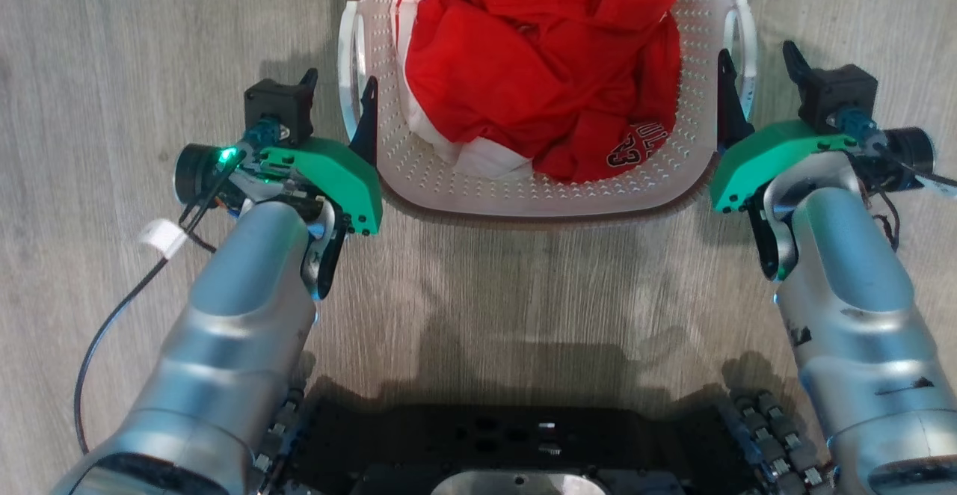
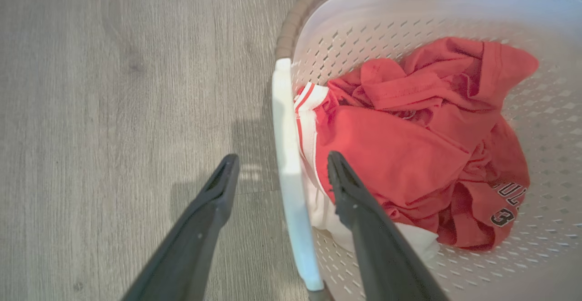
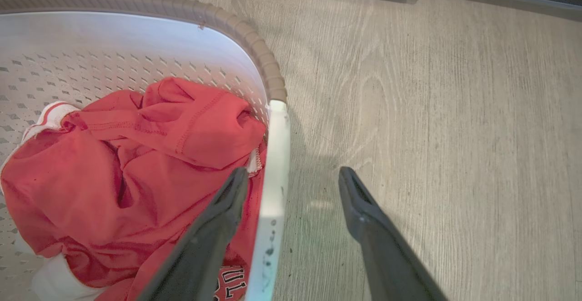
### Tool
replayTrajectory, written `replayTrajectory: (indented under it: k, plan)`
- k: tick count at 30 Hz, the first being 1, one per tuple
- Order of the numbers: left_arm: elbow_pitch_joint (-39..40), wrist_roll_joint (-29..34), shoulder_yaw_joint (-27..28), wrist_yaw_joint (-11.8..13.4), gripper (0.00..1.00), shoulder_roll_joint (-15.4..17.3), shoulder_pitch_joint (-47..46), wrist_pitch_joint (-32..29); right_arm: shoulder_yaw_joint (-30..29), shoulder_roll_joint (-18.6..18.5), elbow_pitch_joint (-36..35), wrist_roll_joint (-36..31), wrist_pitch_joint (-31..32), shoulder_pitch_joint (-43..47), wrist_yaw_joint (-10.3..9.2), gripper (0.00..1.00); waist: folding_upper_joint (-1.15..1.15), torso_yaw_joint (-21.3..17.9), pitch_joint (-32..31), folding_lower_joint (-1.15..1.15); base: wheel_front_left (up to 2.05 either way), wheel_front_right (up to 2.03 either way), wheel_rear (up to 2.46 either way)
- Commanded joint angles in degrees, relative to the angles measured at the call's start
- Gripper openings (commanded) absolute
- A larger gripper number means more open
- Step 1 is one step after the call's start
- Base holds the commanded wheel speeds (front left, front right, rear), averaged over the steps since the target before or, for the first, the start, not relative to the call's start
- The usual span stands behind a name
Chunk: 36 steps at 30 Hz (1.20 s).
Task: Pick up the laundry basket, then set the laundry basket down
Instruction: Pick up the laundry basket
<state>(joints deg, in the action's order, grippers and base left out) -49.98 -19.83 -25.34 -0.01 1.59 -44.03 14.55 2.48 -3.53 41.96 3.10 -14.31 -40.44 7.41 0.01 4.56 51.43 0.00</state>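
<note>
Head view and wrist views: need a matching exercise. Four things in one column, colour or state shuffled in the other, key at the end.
Things
1. laundry basket rim
2. left claw
3. crumpled garment
4. floor

Colour or state
A. red, lying inside the basket
B. grey wood grain
C. brown, woven look
D. open, one finger on each side of the white handle

Pairs: 1-C, 2-D, 3-A, 4-B
</note>
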Motion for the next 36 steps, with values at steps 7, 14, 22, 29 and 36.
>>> replayTrajectory:
  k: [7, 14, 22, 29, 36]
  plan:
    - [-2.3, -2.8, -1.7, 0.0, 1.0, 1.3, -1.9, 0.4, 2.2, 0.7, 0.0, 0.7, -0.7, 0.1, 0.08, 1.0, -0.01, 0.5, 2.0, 0.0, 0.0, 0.0, 0.0]
    - [-3.3, -4.8, -3.6, 0.2, 1.0, 1.3, -3.5, 0.4, 2.2, 0.7, 1.2, 0.5, -0.7, -0.7, 0.08, 1.0, -0.01, 0.6, 3.0, 0.0, 0.0, 0.0, 0.0]
    - [-5.4, -7.0, -6.3, 0.2, 1.0, 1.3, -5.9, 0.4, 2.7, 0.7, 3.1, 0.7, -0.7, -2.3, 0.08, 1.0, -0.01, 0.7, 4.0, 0.0, 0.0, 0.0, 0.0]
    - [-7.6, -9.5, -9.0, 0.5, 1.0, 1.3, -7.6, 0.4, 4.0, 0.7, 5.2, 1.6, -0.7, -4.1, 0.08, 1.0, -0.01, 0.7, 4.8, 0.0, 0.0, 0.0, 0.0]
    - [-8.9, -11.7, -11.5, 0.9, 1.0, 1.3, -8.5, 0.4, 4.9, 0.7, 6.5, 2.5, -0.7, -5.2, 0.08, 0.81, -0.01, 0.6, 4.9, 0.0, 0.0, 0.0, 0.0]
